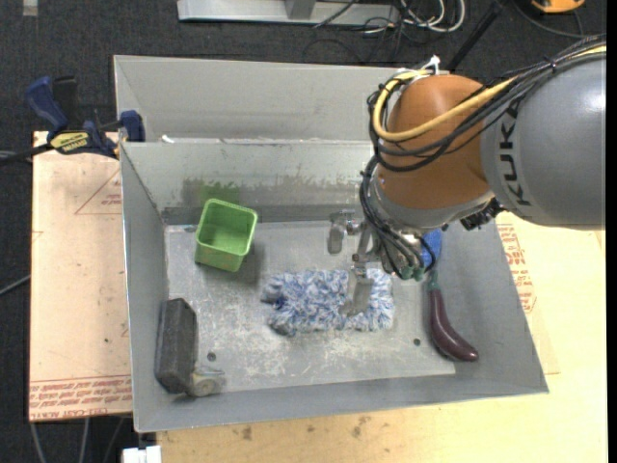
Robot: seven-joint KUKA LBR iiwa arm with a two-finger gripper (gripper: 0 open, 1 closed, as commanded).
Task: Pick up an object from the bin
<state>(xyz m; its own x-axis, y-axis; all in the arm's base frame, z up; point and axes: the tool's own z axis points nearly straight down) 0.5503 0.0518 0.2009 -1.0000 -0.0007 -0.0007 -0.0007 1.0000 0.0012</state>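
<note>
Gripper (349, 270) — jaws apart — hangs over the blue-white rag (313, 305) (middle of the bin (241, 355)).

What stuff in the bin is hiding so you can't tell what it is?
Camera view:
Blue thing by the bin's right wall: the arm's orange cover and cables hide most of it, so its kind is unclear.
Purple eggplant-like toy: its upper end runs under the cables.
Blue-and-white fluffy cloth: the gripper covers its right part.
Small pale bit beside the dark grey block: too small to name.
</note>
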